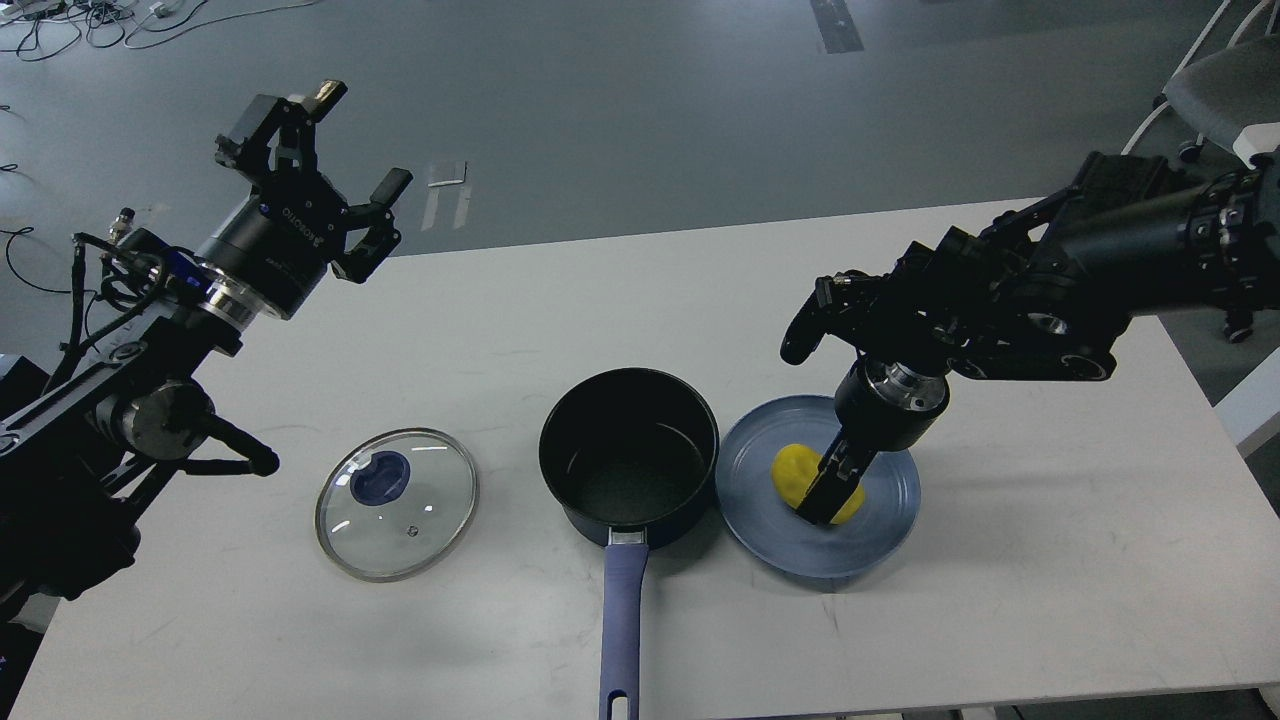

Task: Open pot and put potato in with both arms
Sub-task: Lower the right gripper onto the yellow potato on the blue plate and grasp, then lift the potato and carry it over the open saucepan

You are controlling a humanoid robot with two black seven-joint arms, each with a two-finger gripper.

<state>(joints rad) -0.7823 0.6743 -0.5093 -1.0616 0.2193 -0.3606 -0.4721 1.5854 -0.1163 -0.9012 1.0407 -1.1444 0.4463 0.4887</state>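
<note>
With the left gripper (335,175) hanging spread and empty, the right gripper (830,490) is lowering its wide-open jaws around the potato (790,470) on the plate (880,540), which, being smooth, is risking a slip before reaching the open pot (628,450) beside them.

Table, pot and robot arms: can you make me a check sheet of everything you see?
Surface: white table, bare around the things.
Job's things: pot open, empty; lid flat to its left; potato on plate.
Clutter: nothing seen.
Grippers: left gripper open, raised, empty; right gripper down around the potato.
Cables: cables on floor, far left.
Surroundings: grey floor, chair at right.
</note>
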